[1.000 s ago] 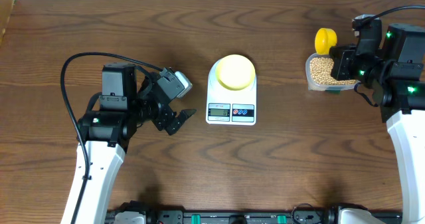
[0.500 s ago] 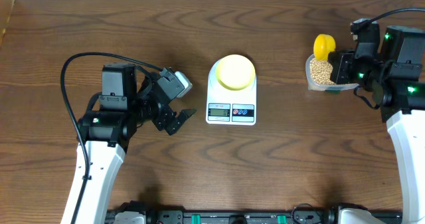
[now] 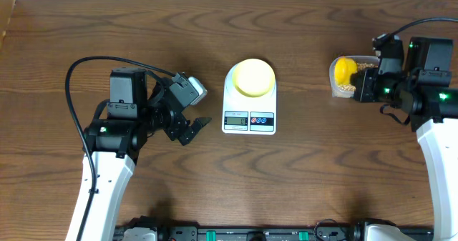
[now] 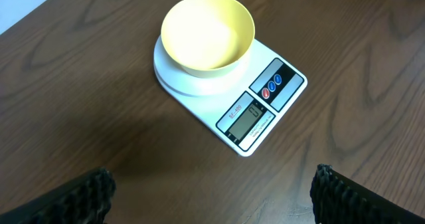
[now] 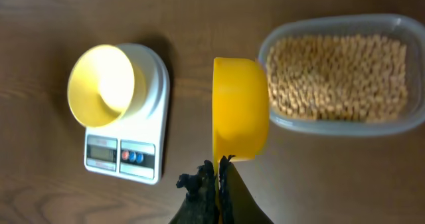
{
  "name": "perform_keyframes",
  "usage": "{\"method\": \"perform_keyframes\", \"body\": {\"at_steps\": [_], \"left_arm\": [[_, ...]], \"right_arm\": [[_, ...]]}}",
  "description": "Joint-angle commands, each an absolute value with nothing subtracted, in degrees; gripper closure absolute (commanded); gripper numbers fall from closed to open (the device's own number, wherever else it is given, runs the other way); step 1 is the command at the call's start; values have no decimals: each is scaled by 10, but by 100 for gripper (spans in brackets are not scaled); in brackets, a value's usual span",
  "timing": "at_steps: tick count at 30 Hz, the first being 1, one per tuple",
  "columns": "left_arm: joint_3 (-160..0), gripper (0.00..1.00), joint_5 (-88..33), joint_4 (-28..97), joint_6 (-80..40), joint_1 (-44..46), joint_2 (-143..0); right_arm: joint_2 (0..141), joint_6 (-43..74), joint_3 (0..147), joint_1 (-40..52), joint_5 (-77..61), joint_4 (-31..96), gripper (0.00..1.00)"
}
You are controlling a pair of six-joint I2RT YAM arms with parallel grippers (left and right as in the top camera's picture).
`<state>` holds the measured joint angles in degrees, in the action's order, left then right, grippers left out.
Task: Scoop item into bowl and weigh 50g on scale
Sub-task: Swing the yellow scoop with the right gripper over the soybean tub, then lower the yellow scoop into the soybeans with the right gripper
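1. The item (image 3: 350, 89), a mass of small round tan-beige beans, is lying in a clear plastic container (image 3: 365, 58) at the right rear of the wooden table (image 3: 300, 184) in the overhead view. A bright yellow scoop (image 3: 346, 71) is hanging over the container's left end and hiding part of the beans. The right gripper (image 3: 366, 84) is clamping the scoop at its handle end. The pale yellow bowl (image 3: 253, 77) is sitting on the white scale (image 3: 249, 119) at mid-table, well apart from the container. The left gripper (image 3: 192, 131) is hovering left of the scale, its jaws standing wide apart around nothing.

2. In the left wrist view, the bowl (image 4: 208, 34) is resting on the round platform of the scale (image 4: 265, 111), with the display and three round buttons facing the camera. The left gripper (image 4: 211, 181) is spreading wide, one dark finger at each lower corner, above bare wood.

3. In the right wrist view, the beans (image 5: 335, 68) are filling the container (image 5: 345, 127) in an even, pebbly, pea-sized layer. The scoop (image 5: 239, 108) is hanging turned on its side against the container's left end. The right gripper (image 5: 218, 177) is pinching it with fingers pressed together. The bowl (image 5: 103, 84) and scale (image 5: 149, 117) are lying to the left.
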<state>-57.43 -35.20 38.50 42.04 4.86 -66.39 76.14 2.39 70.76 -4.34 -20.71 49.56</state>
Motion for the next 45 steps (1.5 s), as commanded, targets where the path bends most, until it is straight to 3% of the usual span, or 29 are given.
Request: {"method": "perform_keyframes", "body": {"at_steps": [1, 9, 17, 23, 35, 45], "left_arm": [[-584, 4, -349, 384, 424, 45, -667], [-584, 4, -349, 384, 424, 45, -667], [-584, 4, -349, 384, 424, 45, -667], [-584, 4, -349, 384, 424, 45, -667], [-584, 4, -349, 384, 424, 45, -667], [-584, 4, -349, 384, 424, 45, -667]], "right_arm": [[762, 32, 718, -43, -183, 517, 99], [767, 46, 748, -43, -163, 576, 99], [872, 4, 982, -46, -91, 757, 99], [975, -36, 1129, -57, -91, 810, 99], [1058, -69, 1140, -68, -79, 776, 99], [1059, -7, 1172, -95, -92, 830, 99]]}}
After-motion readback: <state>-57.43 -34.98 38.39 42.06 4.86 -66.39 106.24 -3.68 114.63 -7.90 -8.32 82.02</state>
